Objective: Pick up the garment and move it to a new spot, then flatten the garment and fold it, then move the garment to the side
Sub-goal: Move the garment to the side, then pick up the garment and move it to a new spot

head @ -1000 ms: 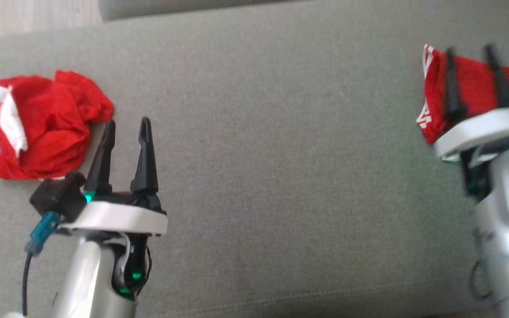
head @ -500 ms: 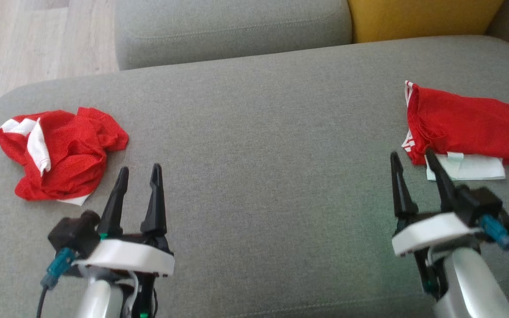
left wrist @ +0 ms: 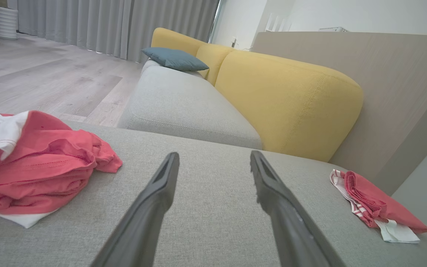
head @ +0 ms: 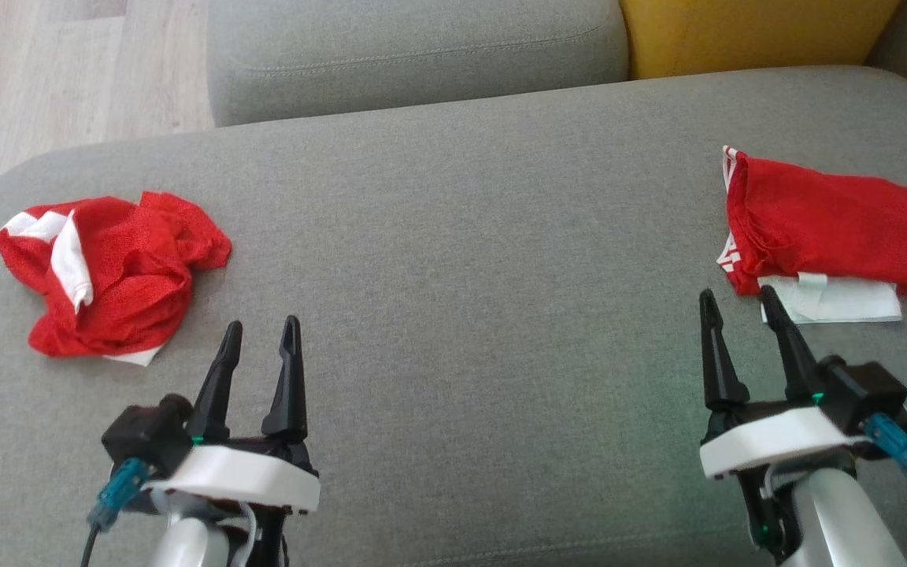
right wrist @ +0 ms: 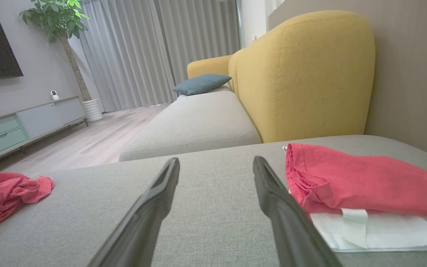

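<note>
A crumpled red garment (head: 111, 272) with white trim lies at the left of the grey cushion (head: 461, 260). In the left wrist view this crumpled garment (left wrist: 39, 163) is left of the fingers. A second red garment (head: 831, 228) lies folded flat at the right on a white piece of cloth (head: 839, 299). My left gripper (head: 262, 324) is open and empty, just right of and nearer than the crumpled one. My right gripper (head: 738, 294) is open and empty, its fingertips just short of the folded garment (right wrist: 365, 181).
A second grey seat cushion (head: 414, 55) and a yellow backrest (head: 753, 31) lie beyond the working cushion. Wood floor (head: 44, 71) drops off at the far left. A blue pillow (left wrist: 174, 59) rests farther along the sofa. The cushion's middle is bare fabric.
The head camera has tilted, bringing the backrest and floor into view. My right gripper has drawn back from over the folded garment toward the front edge. The left gripper has slid slightly nearer.
</note>
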Robot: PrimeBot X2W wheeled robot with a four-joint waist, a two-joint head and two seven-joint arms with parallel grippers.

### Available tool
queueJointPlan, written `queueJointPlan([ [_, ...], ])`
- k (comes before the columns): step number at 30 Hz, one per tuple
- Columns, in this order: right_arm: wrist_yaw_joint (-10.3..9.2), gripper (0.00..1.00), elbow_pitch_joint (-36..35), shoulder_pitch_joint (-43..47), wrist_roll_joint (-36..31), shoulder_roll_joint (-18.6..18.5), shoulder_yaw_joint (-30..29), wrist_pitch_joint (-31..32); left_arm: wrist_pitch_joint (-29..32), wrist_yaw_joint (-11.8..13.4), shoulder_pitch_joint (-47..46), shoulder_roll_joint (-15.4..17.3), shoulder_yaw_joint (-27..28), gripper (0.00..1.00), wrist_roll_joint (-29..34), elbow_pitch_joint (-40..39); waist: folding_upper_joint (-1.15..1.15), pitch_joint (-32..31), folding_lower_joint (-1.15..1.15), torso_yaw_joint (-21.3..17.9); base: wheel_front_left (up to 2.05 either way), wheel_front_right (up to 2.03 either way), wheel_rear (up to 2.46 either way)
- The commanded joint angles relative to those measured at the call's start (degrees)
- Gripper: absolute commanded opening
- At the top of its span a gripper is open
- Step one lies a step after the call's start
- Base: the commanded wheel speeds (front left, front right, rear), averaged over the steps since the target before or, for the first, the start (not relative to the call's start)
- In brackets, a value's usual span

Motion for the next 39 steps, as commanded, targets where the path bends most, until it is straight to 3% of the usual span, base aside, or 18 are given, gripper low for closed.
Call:
queueJointPlan([
  [1,0.19,1.0,-2.1,-0.96,0.29,0.11,1.32,-0.88,-0.29,0.06,-2.09,0.42,1.8,1.0,-0.23,-1.98,0.0,0.01,0.0,0.0,0.0,0.0,0.0],
  [16,0.19,1.0,-1.89,-0.35,1.19,0.11,1.52,-1.03,-0.29,0.17,-2.52,0.42,1.59,1.0,-0.31,-1.86,0.0,0.06,0.0,1.61,0.0,0.0,0.0],
  [39,0.19,1.0,-2.7,2.09,1.67,0.11,4.11,-0.25,-0.29,-0.58,-1.55,0.42,7.56,1.0,0.82,-2.16,0.0,-0.19,0.0,20.21,0.0,0.0,0.0],
])
